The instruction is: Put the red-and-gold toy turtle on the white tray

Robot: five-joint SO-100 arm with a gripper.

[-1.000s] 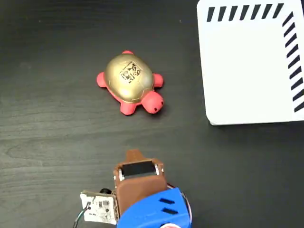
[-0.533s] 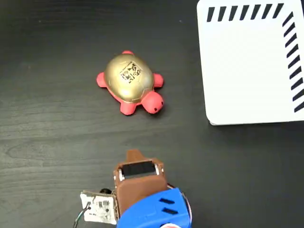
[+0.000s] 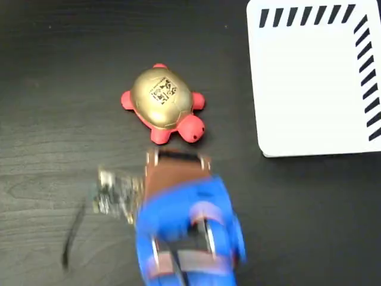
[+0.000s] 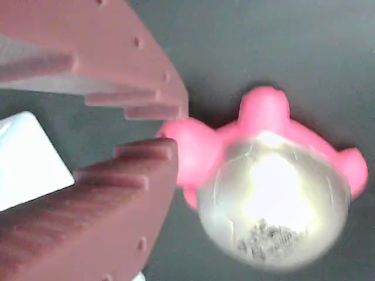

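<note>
Red-and-gold toy turtle (image 3: 165, 104) sits on the dark bench (image 3: 53, 149), at 12 o'clock just beyond the hand (image 4: 170, 126). Hand slightly open, empty. Turtle's head points 4 o'clock; white tray (image 3: 309, 83) lies at 3.

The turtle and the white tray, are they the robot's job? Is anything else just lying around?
For the job:
- red-and-gold toy turtle, on the dark table
- white tray, nothing on it
- pincer, apart from the turtle

Just lying about:
- nothing; only the dark table
</note>
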